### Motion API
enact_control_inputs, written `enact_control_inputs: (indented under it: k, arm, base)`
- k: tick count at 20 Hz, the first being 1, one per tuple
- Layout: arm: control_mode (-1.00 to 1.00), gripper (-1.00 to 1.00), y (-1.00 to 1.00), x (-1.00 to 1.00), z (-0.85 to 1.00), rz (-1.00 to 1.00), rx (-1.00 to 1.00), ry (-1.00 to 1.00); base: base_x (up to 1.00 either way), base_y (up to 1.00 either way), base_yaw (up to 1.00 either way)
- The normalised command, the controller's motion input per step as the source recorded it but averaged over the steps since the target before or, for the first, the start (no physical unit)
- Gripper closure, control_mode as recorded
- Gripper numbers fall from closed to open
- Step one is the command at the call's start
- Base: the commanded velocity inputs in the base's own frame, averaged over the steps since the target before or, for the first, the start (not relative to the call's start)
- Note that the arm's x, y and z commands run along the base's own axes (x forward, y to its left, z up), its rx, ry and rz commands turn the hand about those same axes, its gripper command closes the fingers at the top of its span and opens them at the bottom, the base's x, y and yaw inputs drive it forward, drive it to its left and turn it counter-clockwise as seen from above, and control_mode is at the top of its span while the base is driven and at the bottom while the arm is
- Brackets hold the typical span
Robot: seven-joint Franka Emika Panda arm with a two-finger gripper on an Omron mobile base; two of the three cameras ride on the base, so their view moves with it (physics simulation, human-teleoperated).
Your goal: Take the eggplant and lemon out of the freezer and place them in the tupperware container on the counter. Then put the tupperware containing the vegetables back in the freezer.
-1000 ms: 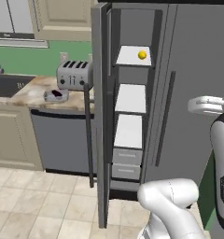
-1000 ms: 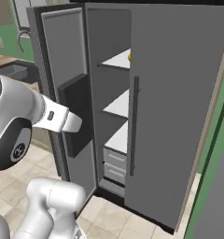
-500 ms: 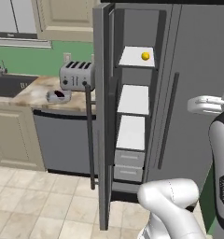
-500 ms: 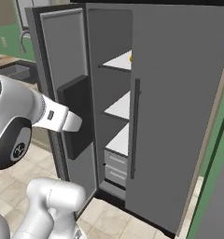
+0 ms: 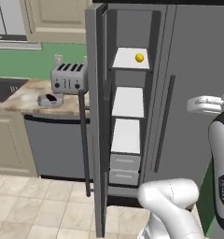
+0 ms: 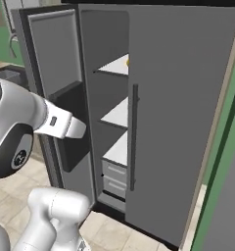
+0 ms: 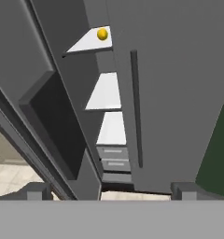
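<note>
Freezer point(image 5: 125, 121) standing open, its door point(image 5: 94, 116) swung out toward the bench point(image 5: 25, 95). Lemon point(image 5: 139, 57) sitting alone on the top white shelf point(image 5: 130, 59); it is also showing in the hand view, up and slightly left of centre point(image 7: 102, 34). Eggplant looking to be already in the tupperware container point(image 5: 49, 99): a dark lump is lying inside the grey tray, which is resting on the bench just in front of the toaster point(image 5: 67, 78). The lump is too small to make out with certainty.

Gripper point(image 7: 109, 189) hanging well back from the freezer, jaws spread as wide as they go, nothing between them. The fingertips point(image 7: 37, 191) are pointing into the opening, roughly toward the low drawers point(image 5: 124, 169).

Step in hand, as I am judging it: the approach for the lemon. Next move is calling for a reach up and in to the top shelf, past the door edge, the spread jaws straddling the lemon before closing
</note>
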Motion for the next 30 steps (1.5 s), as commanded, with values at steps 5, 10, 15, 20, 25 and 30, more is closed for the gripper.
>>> enact_control_inputs:
  k: [5,10,15,20,25,30]
  arm:
    - [1.00,-1.00,0.00,0.00,0.00,0.00,0.00,0.00]
    - [1.00,-1.00,0.00,0.00,0.00,0.00,0.00,0.00]
    - [1.00,-1.00,0.00,0.00,0.00,0.00,0.00,0.00]
    - [1.00,-1.00,0.00,0.00,0.00,0.00,0.00,0.00]
    - [1.00,-1.00,0.00,0.00,0.00,0.00,0.00,0.00]
    - [1.00,-1.00,0.00,0.00,0.00,0.00,0.00,0.00]
  base:
    - [0.51,-0.23,-0.28]
    - [0.25,0.00,-0.33]
    - [0.16,0.01,-0.28]
    - [0.24,0.13,-0.13]
    - [0.43,0.17,-0.01]
    - [0.66,0.25,0.00]
